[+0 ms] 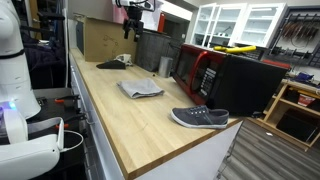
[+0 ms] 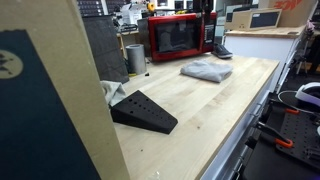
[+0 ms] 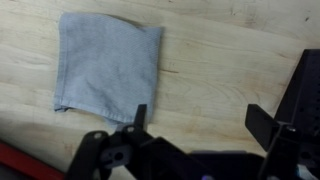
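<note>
A folded grey cloth [image 3: 108,65] lies flat on the wooden counter [image 3: 230,60]; it shows in both exterior views [image 1: 140,89] [image 2: 206,71]. My gripper [image 3: 200,118] hangs high above the counter, open, with only bare wood showing between its dark fingers [image 3: 139,115]. In the wrist view the cloth sits to the upper left of the jaws, and the left finger just overlaps its lower edge. In an exterior view the gripper [image 1: 128,30] hangs well above the far end of the counter. Nothing is held.
A grey shoe [image 1: 200,118] lies near the counter's near end. A red microwave [image 1: 195,70], a metal cup [image 1: 165,66] and a black box stand along the wall side. A black wedge [image 2: 145,112] rests on the counter. A white robot body [image 1: 15,60] stands beside it.
</note>
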You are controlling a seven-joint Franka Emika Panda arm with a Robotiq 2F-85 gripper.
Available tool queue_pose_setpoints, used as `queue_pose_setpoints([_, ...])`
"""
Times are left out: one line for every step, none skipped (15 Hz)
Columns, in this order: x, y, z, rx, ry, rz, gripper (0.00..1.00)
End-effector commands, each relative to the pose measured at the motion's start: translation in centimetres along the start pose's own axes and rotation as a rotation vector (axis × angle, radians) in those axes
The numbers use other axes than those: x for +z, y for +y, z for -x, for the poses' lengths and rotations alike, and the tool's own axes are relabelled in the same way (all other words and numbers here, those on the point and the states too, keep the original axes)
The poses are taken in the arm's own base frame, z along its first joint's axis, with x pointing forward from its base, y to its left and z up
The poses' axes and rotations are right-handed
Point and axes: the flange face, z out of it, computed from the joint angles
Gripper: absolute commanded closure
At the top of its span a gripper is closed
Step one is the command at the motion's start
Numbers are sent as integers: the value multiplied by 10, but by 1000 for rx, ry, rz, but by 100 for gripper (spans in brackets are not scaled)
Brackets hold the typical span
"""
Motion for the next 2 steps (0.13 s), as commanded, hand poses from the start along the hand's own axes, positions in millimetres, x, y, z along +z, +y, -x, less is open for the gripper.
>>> queue_pose_setpoints([0, 0, 0, 0, -2, 0, 0])
queue_pose_setpoints([0, 0, 0, 0, -2, 0, 0])
